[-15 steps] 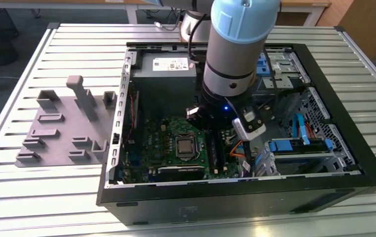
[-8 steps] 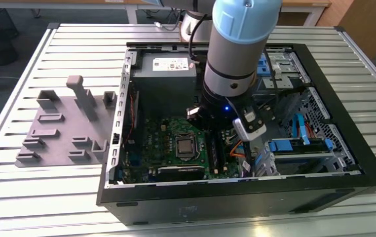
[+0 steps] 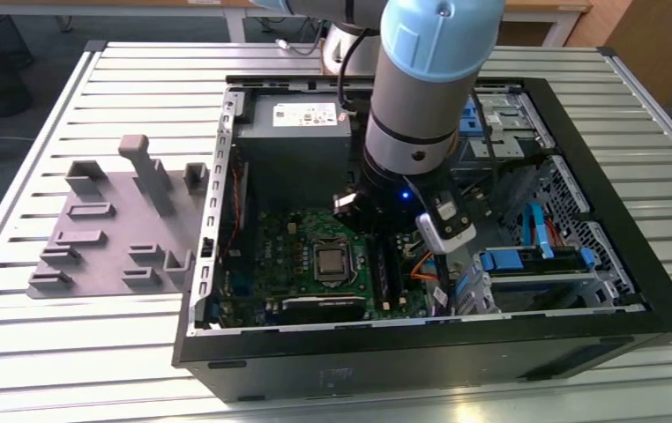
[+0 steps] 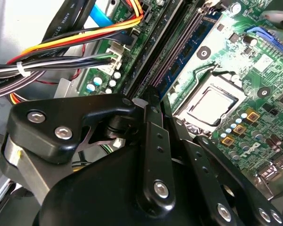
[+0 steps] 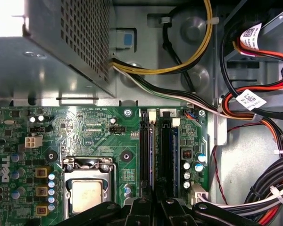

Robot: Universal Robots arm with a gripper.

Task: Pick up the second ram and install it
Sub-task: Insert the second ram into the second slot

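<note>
- The pincer (image 5: 153, 205) is drawn narrow, seemingly pinching the near end of the second ram (image 5: 151, 150), which stands edge-on in its slot on the motherboard (image 5: 85, 136).
- Pressing well likely means a straight, even push, with no tilt.
- A neighbouring memory stick (image 5: 176, 150) sits just beside it.
- Bundled cables (image 5: 254, 141) crowd the far side, and the processor socket (image 5: 87, 193) is near.
</note>
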